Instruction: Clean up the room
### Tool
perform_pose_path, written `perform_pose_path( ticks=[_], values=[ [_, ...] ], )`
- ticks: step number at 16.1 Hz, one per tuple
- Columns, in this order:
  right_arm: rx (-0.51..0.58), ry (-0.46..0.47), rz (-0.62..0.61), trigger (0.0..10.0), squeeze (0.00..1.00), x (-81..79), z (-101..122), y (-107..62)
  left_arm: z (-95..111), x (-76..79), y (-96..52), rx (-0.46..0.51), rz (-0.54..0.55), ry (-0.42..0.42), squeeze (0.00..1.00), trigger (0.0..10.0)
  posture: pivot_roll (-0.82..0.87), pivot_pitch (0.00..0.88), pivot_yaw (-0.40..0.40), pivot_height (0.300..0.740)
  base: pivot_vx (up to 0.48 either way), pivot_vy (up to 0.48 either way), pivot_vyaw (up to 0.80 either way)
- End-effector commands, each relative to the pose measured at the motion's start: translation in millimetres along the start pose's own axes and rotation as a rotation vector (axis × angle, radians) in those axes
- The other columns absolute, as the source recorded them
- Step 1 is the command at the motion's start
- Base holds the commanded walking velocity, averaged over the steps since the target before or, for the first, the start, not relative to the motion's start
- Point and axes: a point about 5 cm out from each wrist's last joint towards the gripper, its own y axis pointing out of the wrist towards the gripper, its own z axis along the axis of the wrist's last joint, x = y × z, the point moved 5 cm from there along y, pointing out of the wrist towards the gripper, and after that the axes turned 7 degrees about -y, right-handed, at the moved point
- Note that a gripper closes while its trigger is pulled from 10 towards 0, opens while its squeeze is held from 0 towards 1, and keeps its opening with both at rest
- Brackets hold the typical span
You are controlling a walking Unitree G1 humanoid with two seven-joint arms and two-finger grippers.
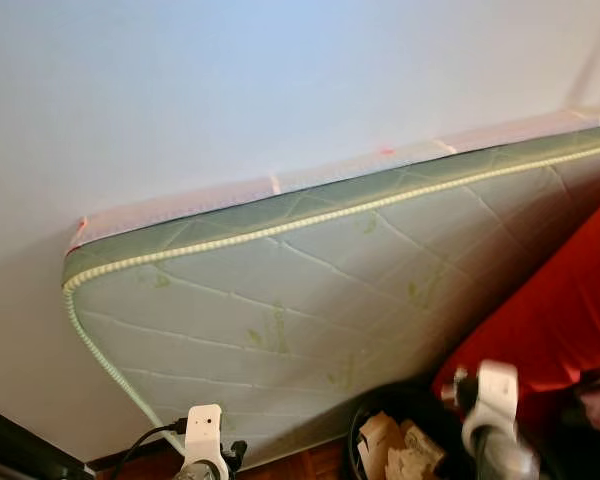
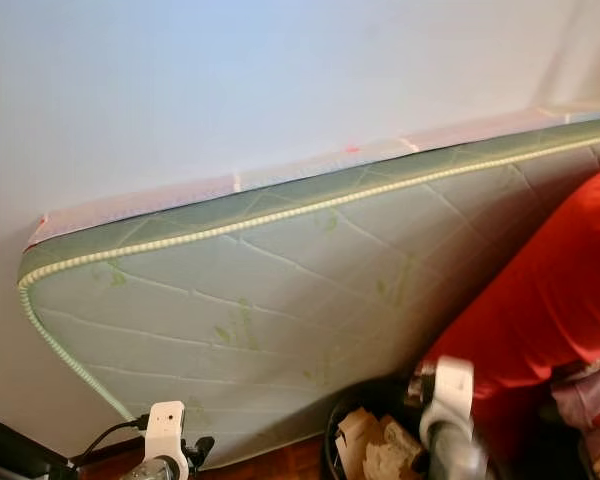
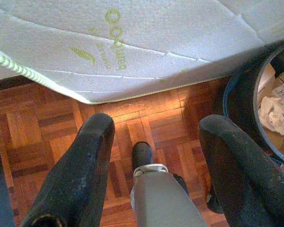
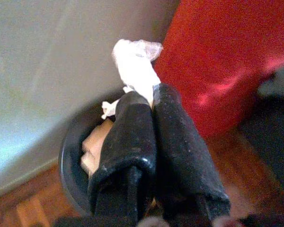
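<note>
White crumpled tissue (image 4: 135, 66) is pinched between the right gripper's (image 4: 151, 94) 2 black fingers, directly above the dark round waste bin (image 4: 71, 156). Judging from this, release only once the wad hangs inside the rim. Left gripper (image 3: 154, 137) hangs idle with its fingers spread over parquet floor (image 3: 42, 118), beside the quilted mattress (image 1: 310, 310).

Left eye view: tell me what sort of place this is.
Probably a bedroom or spare room in a home: a quilted mattress leans on its edge against a plain wall, a dark waste bin of paper scraps stands on parquet floor.
</note>
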Motion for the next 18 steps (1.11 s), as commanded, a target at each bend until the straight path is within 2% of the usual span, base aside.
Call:
perform_pose_path(
  ticks=[1, 3, 5, 10, 12, 14, 17, 18],
  values=[
    [0.062, 0.008, -0.024, 10.0, 0.0, 11.4, 27, 5.3, -2, -4.4, -0.6, -0.009, 0.01, -0.001, 0.0, 10.0, 0.08, 0.0, 0.028, 0.731, 0.0, 0.0, 0.0],
    [0.068, -0.013, -0.06, 10.0, 0.0, 17.7, 29, 5.1, -2, -4.5, -0.6, -0.008, 0.011, -0.004, 0.0, 10.0, 0.08, 0.0, 0.029, 0.731, 0.0, 0.0, 0.0],
    [0.091, 0.006, -0.074, 10.0, 0.0, 21.8, 35, 5.3, -2, -4.6, -0.7, -0.009, 0.011, -0.007, 0.0, 10.0, 0.08, 0.0, 0.029, 0.731, 0.0, 0.0, 0.0],
    [0.086, 0.025, -0.065, 10.0, 0.0, 23.4, 39, 6.6, -2, -4.5, -0.7, -0.009, 0.01, -0.01, 0.0, 10.0, 0.08, 0.0, 0.029, 0.731, 0.0, 0.0, 0.0],
    [0.057, 0.053, -0.01, 10.0, 0.0, 16.2, 33, 7.2, -2, -4.4, -0.7, -0.01, 0.01, -0.01, 0.0, 10.0, 0.08, 0.0, 0.029, 0.731, 0.0, 0.0, 0.0],
    [0.054, 0.032, 0.022, 10.0, 0.0, 9.5, 31, 6.9, -3, -4.2, -0.6, -0.011, 0.008, -0.008, 0.0, 10.0, 0.08, 0.0, 0.028, 0.731, 0.0, 0.0, 0.0],
    [0.046, 0.043, 0.032, 10.0, 0.0, 4.3, 26, 6.2, -3, -3.9, -0.6, -0.013, 0.006, -0.01, 0.0, 10.0, 0.08, 0.0, 0.029, 0.731, 0.0, 0.0, 0.0],
    [0.046, 0.047, 0.036, 10.0, 0.55, 3.7, 26, 6.1, -3, -3.9, -0.6, -0.013, 0.006, -0.01, 0.0, 10.0, 0.08, 0.0, 0.028, 0.731, 0.0, 0.0, 0.0]
  ],
)
